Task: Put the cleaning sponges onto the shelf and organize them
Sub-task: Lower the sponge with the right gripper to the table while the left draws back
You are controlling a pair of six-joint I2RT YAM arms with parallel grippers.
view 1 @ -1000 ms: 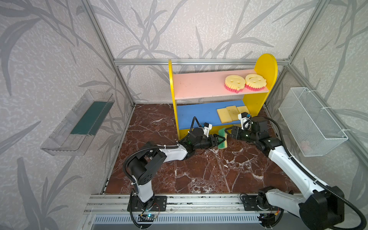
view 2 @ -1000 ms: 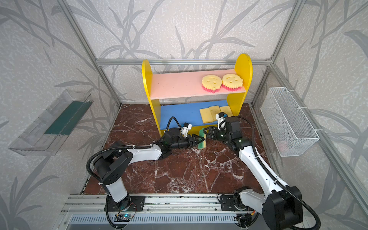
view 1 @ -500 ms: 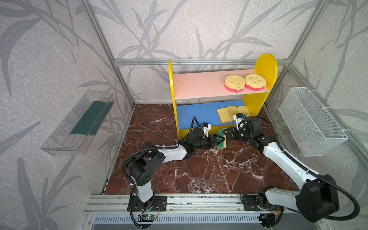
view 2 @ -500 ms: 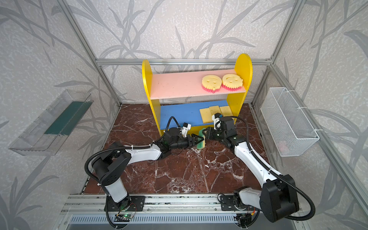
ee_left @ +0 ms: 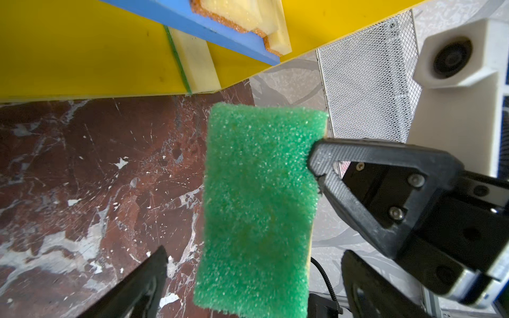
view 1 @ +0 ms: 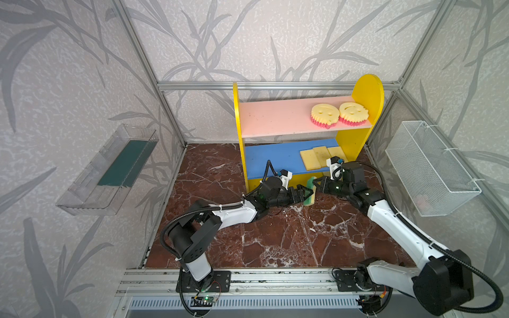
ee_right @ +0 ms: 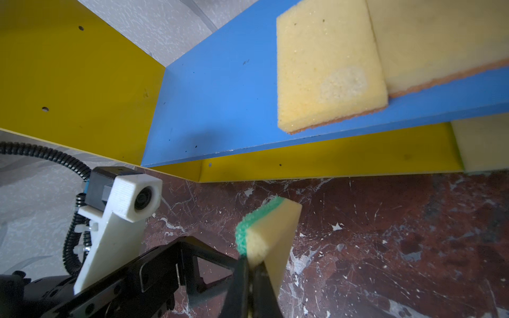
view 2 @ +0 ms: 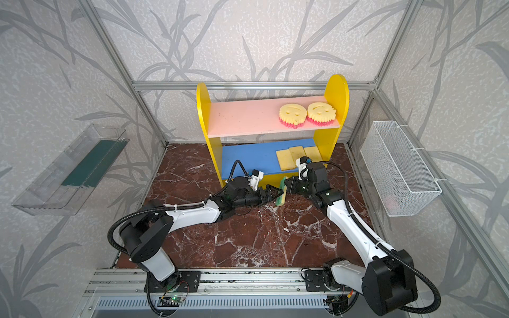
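Your right claw (ee_right: 249, 264) is clamped on one edge of the green-faced sponge (view 1: 310, 192). The sponge stands on edge over the worktop (view 1: 275, 242), at 6 o'clock from the shelf's (view 1: 367, 93) blue board (view 1: 272, 157). Your left claw (ee_left: 253, 258) is spread wide, its fingers either side of the sponge and clear of it. Two smiley sponges (view 1: 325, 114) sit toward 3 o'clock on the pink board (view 1: 275, 118).

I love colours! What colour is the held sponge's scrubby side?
Green, on the sponge; it shows best in the left wrist view.
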